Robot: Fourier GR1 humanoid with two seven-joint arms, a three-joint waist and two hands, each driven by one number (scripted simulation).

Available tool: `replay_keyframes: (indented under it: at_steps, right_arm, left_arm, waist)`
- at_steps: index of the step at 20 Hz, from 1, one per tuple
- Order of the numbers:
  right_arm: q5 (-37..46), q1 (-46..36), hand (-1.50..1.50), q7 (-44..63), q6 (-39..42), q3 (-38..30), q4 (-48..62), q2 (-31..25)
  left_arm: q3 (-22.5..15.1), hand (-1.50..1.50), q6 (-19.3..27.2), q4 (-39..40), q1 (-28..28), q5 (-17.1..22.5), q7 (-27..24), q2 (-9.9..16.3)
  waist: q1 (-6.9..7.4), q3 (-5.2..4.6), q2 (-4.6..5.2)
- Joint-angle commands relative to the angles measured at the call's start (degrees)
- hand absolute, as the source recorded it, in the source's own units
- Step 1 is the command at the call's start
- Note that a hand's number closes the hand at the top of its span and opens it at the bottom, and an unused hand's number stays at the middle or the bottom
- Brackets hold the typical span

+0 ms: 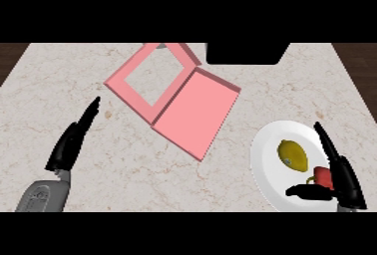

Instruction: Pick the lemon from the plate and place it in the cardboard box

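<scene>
On the white plate (269, 149) at the lower right of the marble worktop (74, 64), the lemon (293, 155) is seen lying untouched, near the plate's middle. A small red object (322, 176) is seen just beside it toward the lower right, partly hidden; what it is cannot be told.

The right robot hand (338, 172) is held over the plate's right part, fingers (324, 139) straight and pointed toward the far edge, thumb (307, 191) stuck out to the left below the red object. The hand is released; nothing is grasped. The lemon is seen to the left of the fingers, with a gap of bare plate between them. Whether the thumb touches the red object cannot be told.

The left robot hand (70, 144) is seen at the lower left, fingers straight and pointed up and slightly right, also released and holding nothing. Its grey forearm (44, 196) is seen coming in from the lower edge. It is well apart from the plate and the box.

The pink box (147, 82) is seen at the upper middle of the worktop, set at an angle, its windowed lid laid open toward the upper left. Bare worktop is visible through the lid's frame. The box's near corner is between the two hands, apart from the plate.

A black object (247, 52) is seen at the far edge, right of the box.
</scene>
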Motion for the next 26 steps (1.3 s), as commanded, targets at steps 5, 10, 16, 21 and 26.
replay_keyframes:
  at_steps: [5, 10, 16, 21, 26]
  right_arm:
    - [5.7, -1.5, 1.5, -3.1, -11.0, 0.6, 3.7, 3.6]
    - [5.7, -7.1, 1.5, -4.1, -16.6, -2.9, 7.4, 3.8]
    - [6.6, -0.9, 1.5, -1.7, -20.8, -1.9, -1.4, 7.3]
    - [20.4, -6.0, 1.5, 11.1, -31.0, 7.5, 4.3, 9.7]
    - [28.5, -8.5, 1.5, 17.0, -26.3, 9.0, 7.3, 9.8]
  left_arm:
    - [1.0, 0.0, 0.3, 2.6, -3.4, 0.0, 0.7, -1.1]
    - [-1.3, 0.0, 0.8, -2.5, 2.8, -1.7, -0.9, -1.6]
    - [2.3, 0.0, -2.6, -0.4, 0.3, 0.8, -0.8, 1.3]
    - [-0.2, 0.0, -1.7, -1.5, 0.9, -0.8, -0.9, -0.4]
    - [-2.0, 0.0, -2.8, -2.3, -1.5, -1.2, -1.0, -0.8]
  waist:
    - [0.04, 0.94, 0.44]
    - [0.91, 0.98, 0.39]
    - [0.03, 0.9, 0.3]
    - [2.61, 0.62, 0.82]
    - [8.41, -0.6, 3.17]
